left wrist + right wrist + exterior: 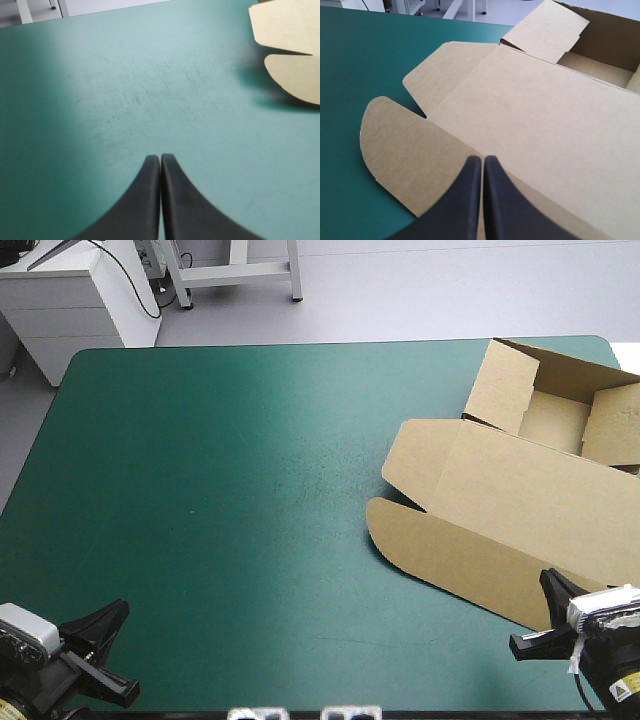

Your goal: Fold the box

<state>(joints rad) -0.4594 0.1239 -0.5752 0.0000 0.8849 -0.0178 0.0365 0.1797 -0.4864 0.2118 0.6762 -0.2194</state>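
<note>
Both clenched: left end effector [160, 158] over teal-green cover [125, 100], right end effector [482, 159] seemingly above the box [535, 120].

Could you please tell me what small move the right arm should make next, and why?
Probably open the right pincer and ease it toward the lid's rounded flap. The box is an open tray with its lid lying flat, and the pincer sits shut just over that flap, gripping nothing. The left pincer, also shut, is over bare teal-green cover, away from the board.

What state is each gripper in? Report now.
Left gripper: shut, empty.
Right gripper: shut, empty, by the box.
</note>
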